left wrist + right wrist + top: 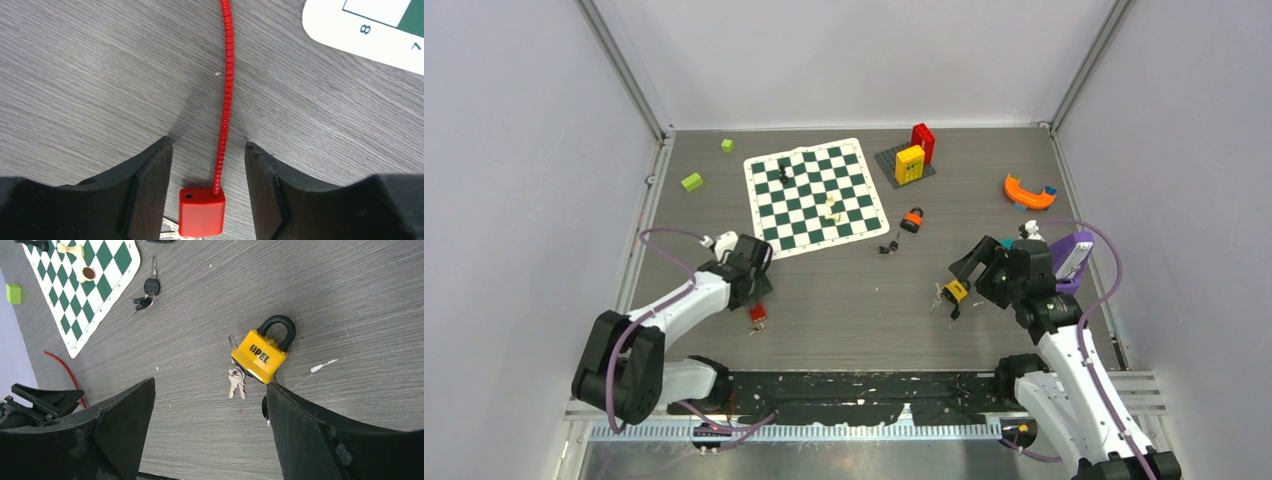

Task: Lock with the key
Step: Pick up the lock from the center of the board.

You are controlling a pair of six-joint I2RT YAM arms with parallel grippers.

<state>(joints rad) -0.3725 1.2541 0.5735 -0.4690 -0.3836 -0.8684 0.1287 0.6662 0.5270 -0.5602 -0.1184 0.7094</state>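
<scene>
A yellow padlock (260, 356) with a black shackle lies on the grey table, with a bunch of silver keys (236, 380) at its base. My right gripper (210, 387) is open and empty, and the padlock lies just ahead of its right finger. In the top view the padlock (956, 291) lies just left of the right gripper (972, 272). My left gripper (209, 150) is open, with a red lock body (201, 211) and its red cable (226, 90) lying between the fingers, untouched. In the top view the red lock (757, 315) lies just below the left gripper (757, 288).
A chessboard mat (815, 196) with a few pieces lies at centre back. An orange padlock (912, 219) and black-headed keys (886, 247) lie right of it. Red and yellow blocks (914, 155), green blocks (691, 181), an orange curved piece (1027, 192) and a purple object (1072, 255) stand around.
</scene>
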